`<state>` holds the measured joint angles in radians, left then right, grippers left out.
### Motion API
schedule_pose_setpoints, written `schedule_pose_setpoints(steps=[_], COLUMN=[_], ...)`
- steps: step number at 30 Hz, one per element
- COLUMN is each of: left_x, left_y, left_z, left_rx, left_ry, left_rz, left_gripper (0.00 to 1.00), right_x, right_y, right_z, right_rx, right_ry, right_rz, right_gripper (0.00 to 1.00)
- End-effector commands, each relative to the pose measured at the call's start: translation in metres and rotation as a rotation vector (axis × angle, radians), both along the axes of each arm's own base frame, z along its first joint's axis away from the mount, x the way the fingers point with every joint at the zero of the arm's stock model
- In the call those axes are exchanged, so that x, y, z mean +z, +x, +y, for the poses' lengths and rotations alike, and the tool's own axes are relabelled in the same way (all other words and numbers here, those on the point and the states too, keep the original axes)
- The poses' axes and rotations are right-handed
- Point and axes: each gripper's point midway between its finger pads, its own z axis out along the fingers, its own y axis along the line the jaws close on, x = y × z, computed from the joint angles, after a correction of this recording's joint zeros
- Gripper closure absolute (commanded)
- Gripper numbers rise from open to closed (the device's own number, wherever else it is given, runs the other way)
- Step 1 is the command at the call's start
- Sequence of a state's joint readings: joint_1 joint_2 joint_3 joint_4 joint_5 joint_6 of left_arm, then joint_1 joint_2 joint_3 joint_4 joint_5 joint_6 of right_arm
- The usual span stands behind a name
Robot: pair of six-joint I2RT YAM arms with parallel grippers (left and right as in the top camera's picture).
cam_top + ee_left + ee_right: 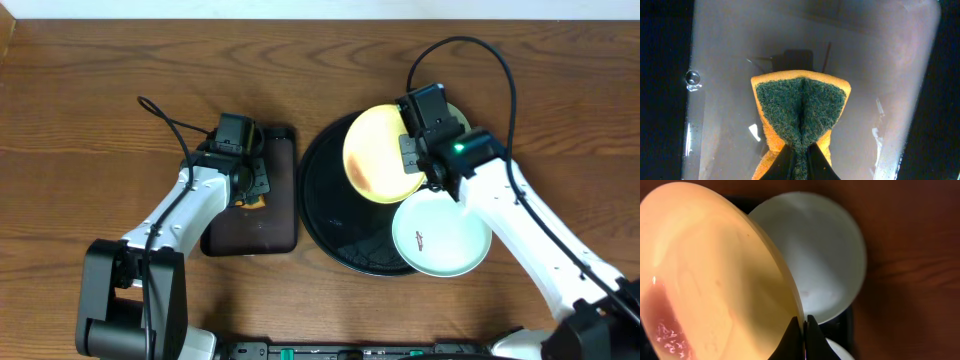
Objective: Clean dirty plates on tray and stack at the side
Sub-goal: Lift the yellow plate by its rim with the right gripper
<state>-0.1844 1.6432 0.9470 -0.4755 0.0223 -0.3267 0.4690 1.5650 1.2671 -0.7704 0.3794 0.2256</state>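
Note:
My right gripper (410, 152) is shut on the right rim of the pale yellow plate (378, 155) and holds it tilted above the round black tray (330, 210). In the right wrist view the jaws (804, 330) pinch that plate's edge (715, 270). A mint-white plate (440, 235) with a small brown smear rests on the tray's front right rim. Another mint-white plate (461, 118) (825, 255) lies behind, mostly hidden under the right arm. My left gripper (248, 190) (800, 162) is shut on an orange sponge with a green scouring face (800, 107).
A smaller black rectangular tray (270, 230) lies left of the round one, under the sponge. Its wet bottom (890, 75) shows water drops in the left wrist view. Brown wooden table (80, 120) surrounds both trays. Cables arc above both arms.

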Motion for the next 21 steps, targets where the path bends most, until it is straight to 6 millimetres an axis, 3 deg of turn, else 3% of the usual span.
schedule_pose_setpoints(steps=[1, 10, 16, 21], left_x=[-0.002, -0.002, -0.002, -0.002], left_y=[-0.002, -0.002, -0.002, -0.001], left_z=[0.004, 0.004, 0.004, 0.004], left_rx=[-0.012, -0.012, -0.012, -0.012], left_ry=[0.023, 0.023, 0.023, 0.023], left_rz=[0.008, 0.008, 0.008, 0.007], left_gripper=[0.92, 0.92, 0.92, 0.92], right_x=[0.033, 0.058, 0.087, 0.114], right_y=[0.001, 0.002, -0.001, -0.014], right_z=[-0.007, 0.014, 0.021, 0.033], right_rx=[0.014, 0.081, 0.052, 0.015], right_ry=[-0.09, -0.206, -0.357, -0.477], right_rz=[-0.1, -0.22, -0.357, -0.476], right_gripper=[0.99, 0.99, 0.99, 0.99])
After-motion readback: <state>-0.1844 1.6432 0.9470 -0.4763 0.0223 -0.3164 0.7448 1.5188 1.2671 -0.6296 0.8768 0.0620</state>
